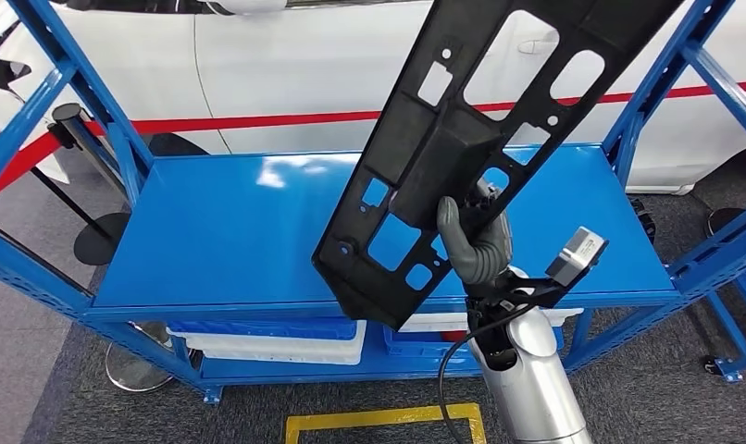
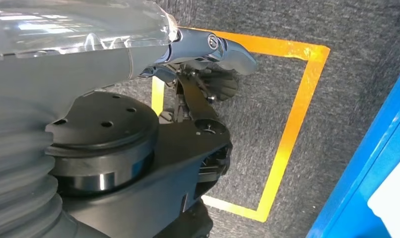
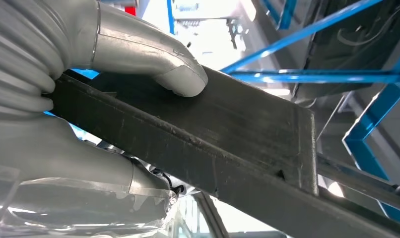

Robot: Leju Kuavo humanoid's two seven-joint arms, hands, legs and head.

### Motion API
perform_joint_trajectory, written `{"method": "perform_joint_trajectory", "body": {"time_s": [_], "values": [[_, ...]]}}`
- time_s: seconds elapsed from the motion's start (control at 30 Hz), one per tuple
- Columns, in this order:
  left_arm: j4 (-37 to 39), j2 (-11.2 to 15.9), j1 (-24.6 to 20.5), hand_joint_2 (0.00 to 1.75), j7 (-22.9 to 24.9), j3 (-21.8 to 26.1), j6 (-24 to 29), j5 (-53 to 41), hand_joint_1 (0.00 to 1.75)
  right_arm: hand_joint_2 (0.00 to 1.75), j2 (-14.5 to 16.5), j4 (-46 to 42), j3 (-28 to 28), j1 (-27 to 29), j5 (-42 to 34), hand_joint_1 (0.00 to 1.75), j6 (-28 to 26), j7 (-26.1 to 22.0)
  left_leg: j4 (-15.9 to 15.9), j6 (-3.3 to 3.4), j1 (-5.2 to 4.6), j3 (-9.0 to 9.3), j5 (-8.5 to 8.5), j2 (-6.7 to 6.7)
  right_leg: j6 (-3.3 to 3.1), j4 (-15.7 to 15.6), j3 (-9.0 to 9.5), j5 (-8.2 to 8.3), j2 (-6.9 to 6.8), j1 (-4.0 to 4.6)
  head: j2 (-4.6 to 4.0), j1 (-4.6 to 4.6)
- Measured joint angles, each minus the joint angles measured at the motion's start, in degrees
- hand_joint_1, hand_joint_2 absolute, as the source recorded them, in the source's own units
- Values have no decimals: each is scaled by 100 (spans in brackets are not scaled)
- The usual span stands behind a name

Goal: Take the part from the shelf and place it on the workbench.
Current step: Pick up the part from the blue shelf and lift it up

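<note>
Gripping the long black part (image 1: 462, 139), right hand (image 1: 474, 242) holds it tilted above the blue shelf (image 1: 212, 231); left hand's (image 2: 208, 47) finger state unclear.

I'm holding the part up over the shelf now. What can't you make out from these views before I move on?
- Black part: its upper end is cut off by the head view's top edge.
- Right hand: its fingers are hidden behind the part; the thumb shows pressed on it.
- Left hand: its fingers are blurred and partly hidden by its own cover in the left wrist view.
- Bins under the blue shelf: contents hidden by the shelf.
</note>
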Motion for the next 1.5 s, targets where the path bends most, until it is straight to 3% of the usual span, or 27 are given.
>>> {"method": "perform_joint_trajectory", "body": {"time_s": [0.13,0.2,0.27,0.3,0.33,0.37,0.47,0.53,0.63,0.67,0.7,0.73,0.8,0.83,0.87,0.93,1.0,1.03,1.07,1.13,1.2,1.3,1.33,1.37,1.4,1.43,1.5], "values": [[0,-5,-9,175,78,46,21,-7,0,175,11,-13,66,262,-138,175,110,48,53,-122,20,-56,-20,-10,-191,-61,-35,75,12,31,0,-4],[0,-6,-10,175,104,54,28,-25,0,175,39,-13,79,371,-208,175,147,77,392,-165,31,-188,-331,-2,-273,-82,-91,136,-11,24,0,-8],[0,-7,-15,175,121,59,31,-41,0,175,59,-9,80,469,-254,175,171,112,1076,-188,32,-414,-818,2,-314,-83,-180,200,-27,46,0,-10],[0,-7,-17,175,129,61,32,-44,0,175,62,-6,80,510,-264,175,177,127,1379,-189,32,-496,-991,2,-322,-82,-230,235,-33,61,0,-10],[0,-7,-17,175,138,63,35,-50,0,175,63,-3,80,548,-268,175,178,142,1508,-176,29,-484,-1057,2,-326,-81,-283,276,-36,77,0,-11],[0,-7,-17,175,150,67,41,-66,0,175,63,-2,80,585,-272,175,177,154,1432,-152,23,-363,-1027,2,-328,-80,-334,318,-37,93,0,-11],[-1,4,-45,175,188,73,78,-137,0,175,81,-3,80,686,-271,175,168,180,326,-19,-35,424,-712,8,-304,-86,-438,456,-41,127,0,-5],[-2,22,-74,175,220,73,96,-184,0,175,109,-5,79,775,-262,175,155,182,-94,56,-98,648,-623,16,-241,-119,-451,547,-55,104,0,-23],[-2,31,-71,175,279,73,110,-261,0,175,141,-7,78,967,-205,175,119,175,-194,121,-125,603,-428,23,-126,-215,-434,671,-66,70,0,-55],[-2,32,-65,175,296,73,116,-292,0,175,146,-12,78,1034,-178,175,101,164,-247,142,-109,581,-334,33,-101,-177,-455,591,-60,75,0,-51],[-2,34,-59,175,316,73,120,-323,0,175,146,-17,77,1092,-156,175,85,150,-295,162,-88,540,-236,46,-79,-37,-507,400,-50,79,0,-45],[-2,38,-59,175,333,73,123,-356,0,175,145,-25,74,1150,-141,175,77,137,-319,174,-73,479,-151,60,-64,234,-585,104,-42,75,0,-39],[-2,42,-61,175,361,70,126,-410,0,175,145,-37,58,1258,-130,175,78,126,-317,188,-71,310,-20,70,-26,942,-733,-442,-36,69,0,-28],[-2,43,-60,175,370,65,126,-435,0,175,145,-40,45,1309,-129,175,83,126,-304,177,-70,219,38,75,-7,1207,-740,-542,-37,61,0,-27],[-2,43,-58,175,380,60,127,-453,0,175,145,-41,30,1348,-129,175,90,126,-284,165,-67,127,90,80,9,1300,-663,-512,-38,51,0,-28],[-2,44,-58,175,404,49,129,-496,0,175,146,-41,-6,1386,-129,175,110,126,-210,122,-56,-55,175,83,28,897,-205,-284,-42,23,0,-28],[-7,58,-60,175,428,41,132,-544,0,175,157,-42,-38,1392,-127,175,132,126,-106,58,-57,-206,231,79,-2,179,347,-282,-33,29,0,-30],[-9,69,-62,175,436,37,132,-567,0,175,164,-43,-54,1397,-126,175,141,124,-60,23,-60,-247,254,76,-42,-52,495,-337,-22,38,0,-24],[-11,82,-63,175,442,31,133,-587,0,175,174,-43,-68,1407,-123,175,150,123,-39,-13,-62,-272,282,75,-95,-148,535,-384,-10,57,0,-22],[-11,111,-61,175,449,15,132,-630,0,175,188,-41,-92,1438,-119,175,170,122,-21,-87,-41,-294,325,69,-209,-157,476,-325,-10,68,0,-15],[-11,144,-48,175,457,0,131,-659,0,175,216,-42,-105,1472,-120,175,186,125,165,-157,-13,-389,78,61,-303,-164,382,-214,-26,65,0,-23],[-11,173,-44,175,458,-10,129,-697,0,175,265,-43,-135,1538,-137,175,212,124,1099,-225,9,-646,-718,58,-359,-160,155,-36,-33,78,-1,-35],[-11,180,-44,175,455,-11,127,-713,0,175,269,-41,-151,1568,-148,175,230,123,1383,-230,11,-673,-841,58,-359,-154,71,24,-35,89,-1,-34],[-11,189,-44,175,453,-14,125,-736,0,175,271,-41,-173,1600,-159,175,251,123,1519,-225,11,-623,-839,58,-358,-147,-12,81,-36,100,-1,-34],[-11,197,-45,175,449,-18,123,-753,0,175,275,-40,-197,1629,-168,175,270,122,1437,-208,8,-461,-724,56,-354,-141,-86,135,-36,110,0,-35],[-11,209,-48,175,447,-25,120,-772,0,175,282,-40,-223,1651,-178,175,285,121,1165,-175,-1,-202,-573,52,-349,-136,-146,184,-35,119,0,-35],[-14,245,-71,175,445,-41,112,-814,0,175,308,-42,-273,1674,-202,175,305,119,339,-85,-33,412,-475,46,-322,-134,-222,279,-35,129,0,-34]]}}
